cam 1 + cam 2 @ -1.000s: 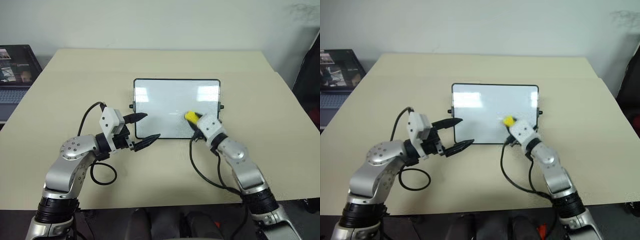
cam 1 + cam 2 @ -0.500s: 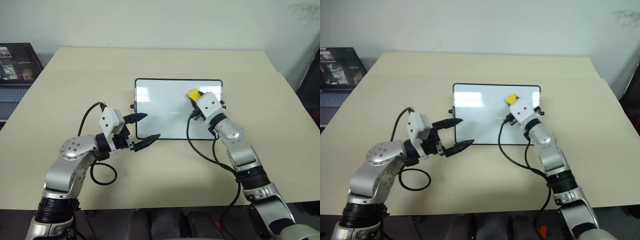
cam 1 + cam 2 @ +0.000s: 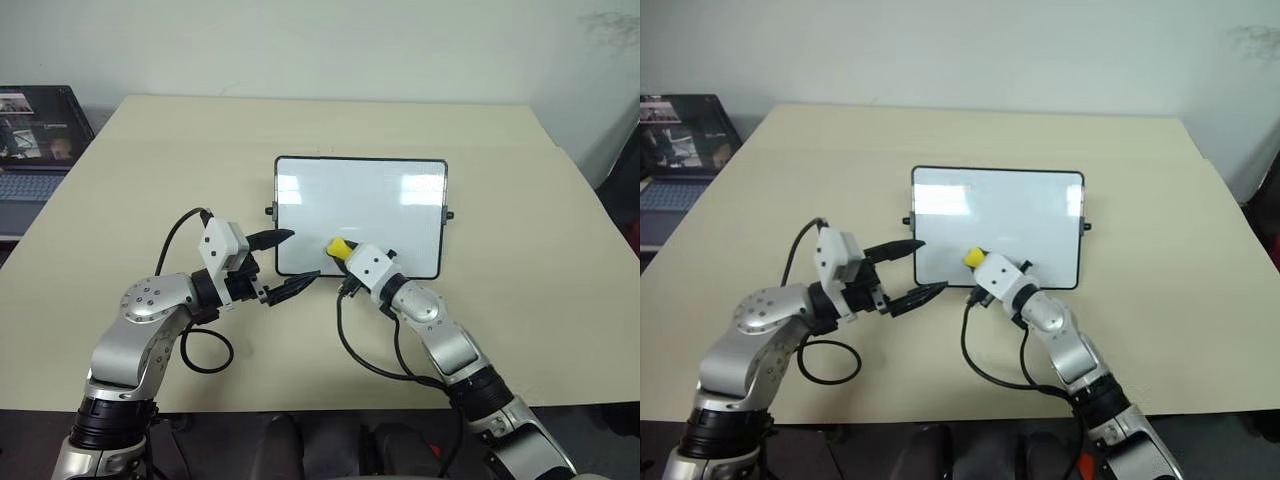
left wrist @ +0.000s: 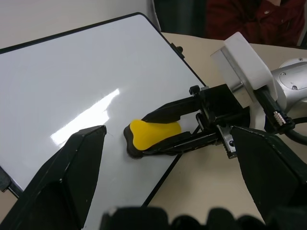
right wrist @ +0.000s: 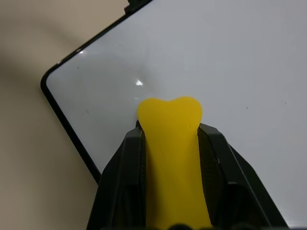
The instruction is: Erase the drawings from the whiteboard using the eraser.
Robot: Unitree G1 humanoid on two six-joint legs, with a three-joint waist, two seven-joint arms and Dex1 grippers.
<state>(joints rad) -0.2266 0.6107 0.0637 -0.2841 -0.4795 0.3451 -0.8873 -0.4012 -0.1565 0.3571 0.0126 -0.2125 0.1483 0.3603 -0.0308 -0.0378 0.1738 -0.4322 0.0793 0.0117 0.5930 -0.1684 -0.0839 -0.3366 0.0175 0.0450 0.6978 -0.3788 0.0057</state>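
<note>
Left wrist view: right gripper (image 4: 144,129) clamped on small yellow block eraser (image 4: 154,134), resting on glossy white black-framed whiteboard (image 3: 360,190) near its lower edge.
Left gripper (image 3: 290,262) spread, just beside board's left edge; unbraced board may slide under wiping.

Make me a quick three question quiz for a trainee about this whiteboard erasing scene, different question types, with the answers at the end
1. True or false: the right gripper is shut on the yellow eraser.
2. Multiple choice: where is the eraser over the whiteboard? A) the far right corner B) the near edge, toward the board's left side C) off the board, on the table
3. Fill in: the left gripper has its fingers ____ and holds nothing.

Key
1. True. The left wrist view shows both black fingers clamped on the eraser's sides.
2. B. It sits just inside the near edge of the frame.
3. Open. Its fingertips stand spread by the board's near left corner.
</note>
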